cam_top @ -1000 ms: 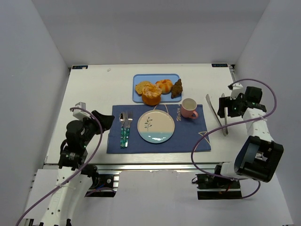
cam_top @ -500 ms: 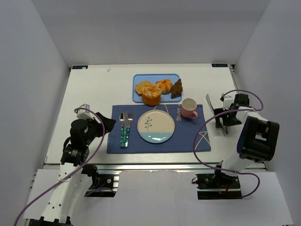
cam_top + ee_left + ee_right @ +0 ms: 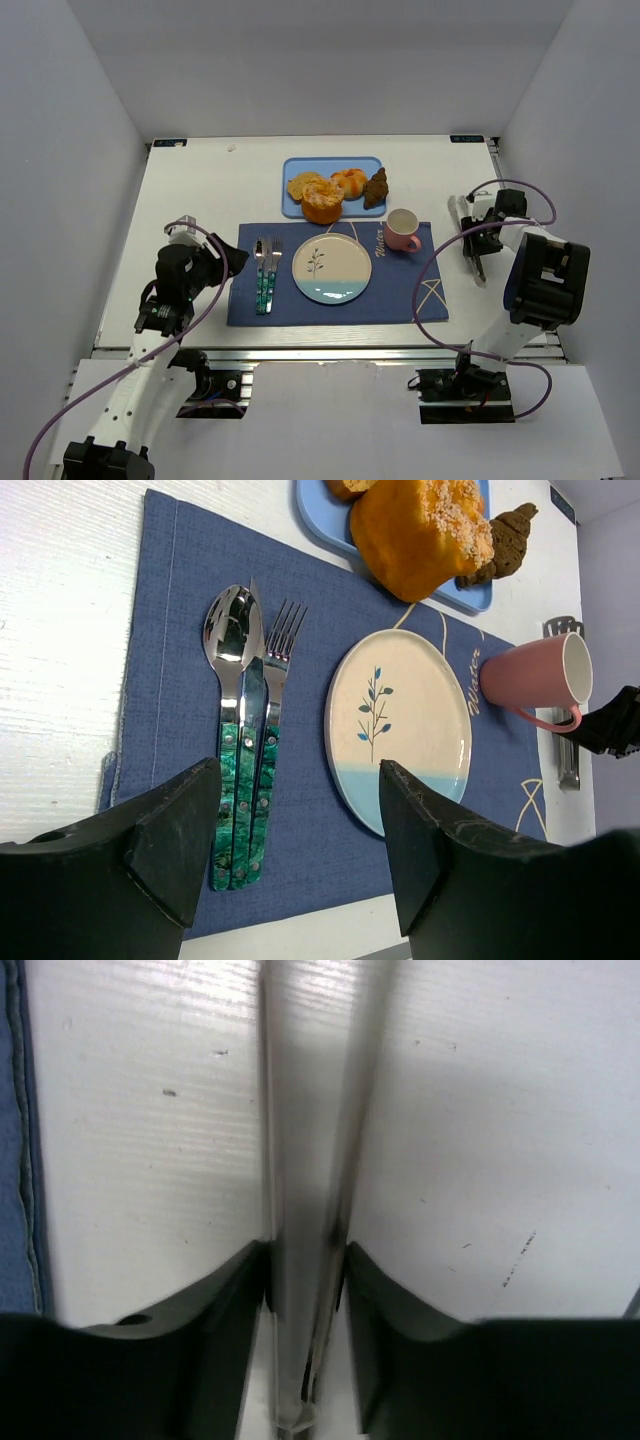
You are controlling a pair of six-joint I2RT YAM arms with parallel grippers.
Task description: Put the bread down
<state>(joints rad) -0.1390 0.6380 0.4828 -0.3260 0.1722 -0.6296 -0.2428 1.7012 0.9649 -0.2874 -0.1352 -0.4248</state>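
Step in hand, by judgement: taking up the tool, with nothing yet lifted.

Right claw (image 3: 472,240): down near the right edge of the tabletop (image 3: 200,190), drawn narrow onto the tongs (image 3: 300,1160), one finger against the outer face of each metal arm in the right wrist view. Tongs flat on the tabletop, just right of the blue placemat (image 3: 400,292), running near to far. Probable reason for the grip: squeezing both arms together through the claw, for picking up food without touching it. Wrist view blurred; firmness of hold not confirmable.

Left claw (image 3: 224,262): wide, holding nothing, hovering by the left edge of the placemat, facing the spoon (image 3: 228,630), knife (image 3: 250,710) and fork (image 3: 280,650) and the plate (image 3: 331,270). Apparently parked clear of the work.

Bread (image 3: 349,181): on the blue tray (image 3: 335,160) at far centre, toward the tray's far side, close against the larger orange bun (image 3: 322,205) on its near left and just beside the dark croissant-like pastry (image 3: 376,188) on its right. Untouched, well apart from both claws. Also a paler flat piece (image 3: 300,185) at the tray's left end.

Plate bare, centred on the placemat, just near of the tray, cutlery side by side to its left, pink cup (image 3: 402,230) at its far right. Judged the likely destination, being laid as a place setting.

Risk, by judgement: crowded tray, so tong tips liable to nudge the neighbours; cup close to any approach from the right.
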